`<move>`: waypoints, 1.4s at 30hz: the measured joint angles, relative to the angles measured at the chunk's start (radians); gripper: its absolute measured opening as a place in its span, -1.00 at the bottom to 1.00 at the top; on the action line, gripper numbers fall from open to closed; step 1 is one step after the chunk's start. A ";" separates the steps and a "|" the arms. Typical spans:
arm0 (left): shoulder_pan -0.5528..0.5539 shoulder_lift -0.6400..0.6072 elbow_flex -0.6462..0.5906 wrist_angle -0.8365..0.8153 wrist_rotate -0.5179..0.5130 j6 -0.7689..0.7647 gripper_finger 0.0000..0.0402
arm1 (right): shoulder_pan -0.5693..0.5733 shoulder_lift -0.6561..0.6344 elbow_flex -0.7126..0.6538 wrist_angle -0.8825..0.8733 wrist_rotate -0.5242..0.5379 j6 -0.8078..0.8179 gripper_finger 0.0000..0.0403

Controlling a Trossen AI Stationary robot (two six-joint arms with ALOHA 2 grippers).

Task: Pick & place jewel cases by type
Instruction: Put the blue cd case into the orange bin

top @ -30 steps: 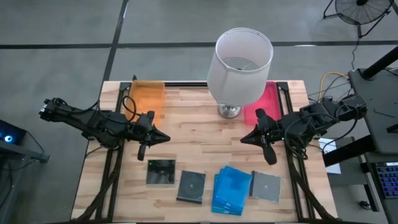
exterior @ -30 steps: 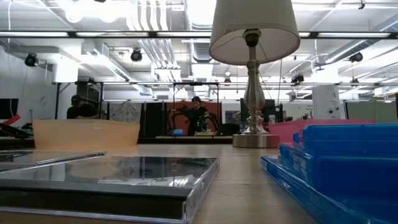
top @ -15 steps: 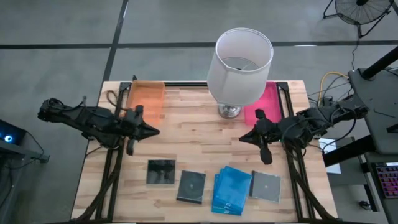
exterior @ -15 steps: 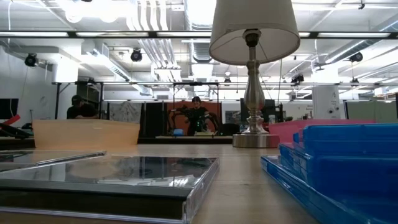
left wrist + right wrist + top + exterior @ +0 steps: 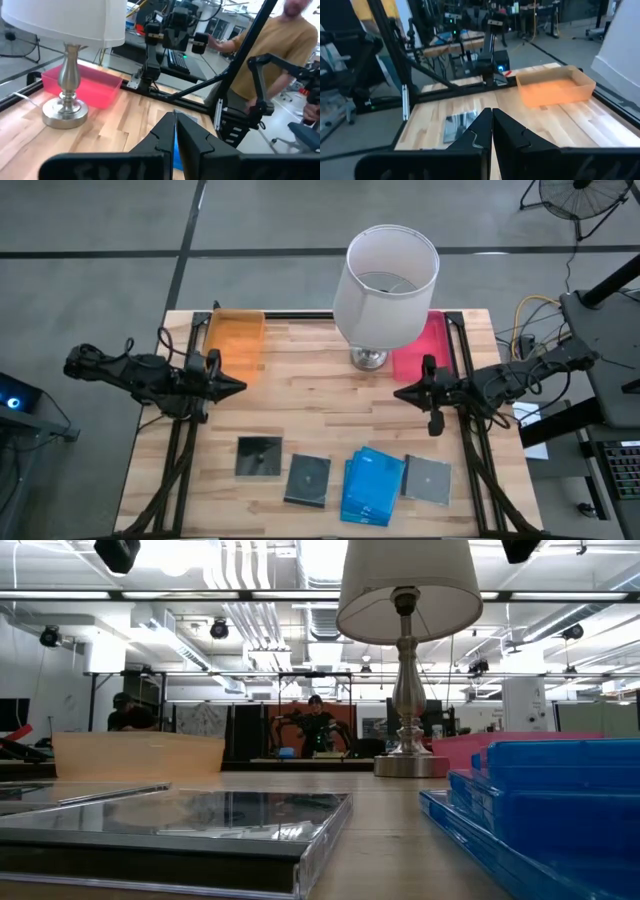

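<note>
Altogether, three dark grey square plastic jewel cases [image 5: 259, 457] and at least three stacked bright blue rectangular ones [image 5: 372, 486] line the wooden counter's [image 5: 320, 405] near edge; left claw [image 5: 236, 386] and right claw [image 5: 400, 392], both pressed together, hold nothing.

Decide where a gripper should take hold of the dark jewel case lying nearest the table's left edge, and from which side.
Judging by its pose, come straight down from above: the dark jewel case lies flat on the table, apart from its neighbour. Pinch two opposite edges, since only its thin sides offer a hold.

Only the lamp [image 5: 385, 280] blocks the table's [image 5: 310, 405] open middle, between the trays.
</note>
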 joint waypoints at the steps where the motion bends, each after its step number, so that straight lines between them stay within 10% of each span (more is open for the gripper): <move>1: 0.000 0.001 0.000 0.008 0.003 -0.007 -1.00 | 0.000 -0.010 -0.007 0.002 0.001 0.008 -0.96; 24: 0.000 0.491 0.478 -0.281 0.099 0.036 -1.00 | 0.051 0.227 0.418 -0.642 -0.139 0.304 -0.96; 42: -0.013 0.601 0.499 -0.293 0.158 -0.061 -1.00 | 0.298 0.510 0.610 -0.755 -0.160 0.654 -0.96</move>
